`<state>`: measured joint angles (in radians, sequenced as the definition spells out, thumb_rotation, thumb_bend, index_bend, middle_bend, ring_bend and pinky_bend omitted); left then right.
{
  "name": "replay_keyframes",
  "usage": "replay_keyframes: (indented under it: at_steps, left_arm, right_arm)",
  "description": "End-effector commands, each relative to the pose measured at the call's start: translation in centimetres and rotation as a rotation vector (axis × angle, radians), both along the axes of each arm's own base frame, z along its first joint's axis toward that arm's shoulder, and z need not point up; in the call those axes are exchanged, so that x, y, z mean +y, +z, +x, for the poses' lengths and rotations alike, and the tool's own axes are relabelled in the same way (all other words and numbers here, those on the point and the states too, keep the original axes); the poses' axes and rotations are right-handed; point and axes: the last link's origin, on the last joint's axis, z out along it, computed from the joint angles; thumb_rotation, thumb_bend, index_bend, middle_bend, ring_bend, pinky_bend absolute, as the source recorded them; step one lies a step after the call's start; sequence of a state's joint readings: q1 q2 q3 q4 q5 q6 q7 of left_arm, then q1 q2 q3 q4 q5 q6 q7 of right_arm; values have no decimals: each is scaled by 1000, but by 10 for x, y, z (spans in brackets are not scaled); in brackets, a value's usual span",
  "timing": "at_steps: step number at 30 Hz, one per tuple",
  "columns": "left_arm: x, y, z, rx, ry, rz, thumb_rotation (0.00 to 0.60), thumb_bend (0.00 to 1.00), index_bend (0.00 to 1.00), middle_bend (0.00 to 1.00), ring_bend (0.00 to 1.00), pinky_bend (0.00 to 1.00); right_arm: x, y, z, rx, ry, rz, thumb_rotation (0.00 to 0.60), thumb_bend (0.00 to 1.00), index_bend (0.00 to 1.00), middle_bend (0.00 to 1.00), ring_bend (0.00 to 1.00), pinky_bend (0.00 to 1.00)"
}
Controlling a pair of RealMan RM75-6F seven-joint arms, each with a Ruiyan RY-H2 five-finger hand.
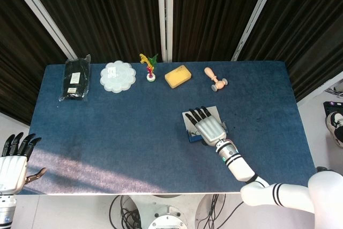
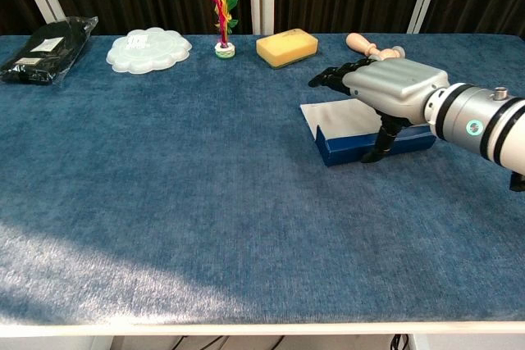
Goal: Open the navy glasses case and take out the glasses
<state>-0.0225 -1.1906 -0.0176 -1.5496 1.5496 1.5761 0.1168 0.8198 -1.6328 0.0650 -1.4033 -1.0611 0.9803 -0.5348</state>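
Note:
The navy glasses case (image 2: 344,147) lies right of the table's middle, and a pale grey flap (image 2: 338,115) lies flat behind it. In the head view only a strip of the case (image 1: 192,134) shows beside my right hand (image 1: 210,127). My right hand (image 2: 390,88) hovers over the case with its fingers stretched out flat above the top and its thumb pointing down against the front wall. It holds nothing that I can see. No glasses are visible. My left hand (image 1: 14,160) hangs off the table's near left corner, fingers apart and empty.
Along the far edge stand a black pouch (image 1: 75,78), a white scalloped dish (image 1: 118,76), a feather shuttlecock (image 1: 150,68), a yellow sponge (image 1: 178,76) and a wooden roller massager. The blue cloth table (image 1: 107,143) ends just in front of me.

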Motion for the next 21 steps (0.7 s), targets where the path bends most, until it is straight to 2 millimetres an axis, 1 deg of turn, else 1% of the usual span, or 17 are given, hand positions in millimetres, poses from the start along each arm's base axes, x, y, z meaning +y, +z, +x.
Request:
replay_keyframes:
  at_steps: [1, 9, 13, 15, 17, 20, 21]
  left_arm:
    - [0, 0, 0, 0, 0, 0, 600, 0, 205, 117, 0, 0]
    - [-1, -1, -3, -7, 8, 0, 600, 0, 205, 117, 0, 0]
    - [0, -2, -4, -10, 5, -4, 600, 0, 205, 117, 0, 0]
    - [1, -2, -4, -12, 1, -4, 600, 0, 205, 117, 0, 0]
    - [1, -1, -5, -12, 0, -3, 600, 0, 205, 117, 0, 0]
    - [0, -1, -7, -14, 4, -2, 600, 0, 205, 117, 0, 0]
    - [0, -1, -7, -15, 5, -1, 600, 0, 205, 117, 0, 0]
  right_arm:
    - [-8, -8, 14, -15, 0, -5, 600, 27, 0, 13, 0, 0]
    - [-33, -29, 52, -29, -5, -29, 600, 27, 0, 31, 0, 0]
    - [-49, -35, 64, -27, -37, -55, 600, 26, 0, 47, 0, 0]
    - [-54, -32, 67, -28, -39, -71, 600, 26, 0, 59, 0, 0]
    - [-54, -26, 66, -43, -38, -79, 600, 26, 0, 72, 0, 0]
    - [-47, -7, 59, -78, -27, -67, 600, 26, 0, 82, 0, 0]
    - [-44, 3, 53, -77, -16, -80, 600, 26, 0, 86, 0, 0]
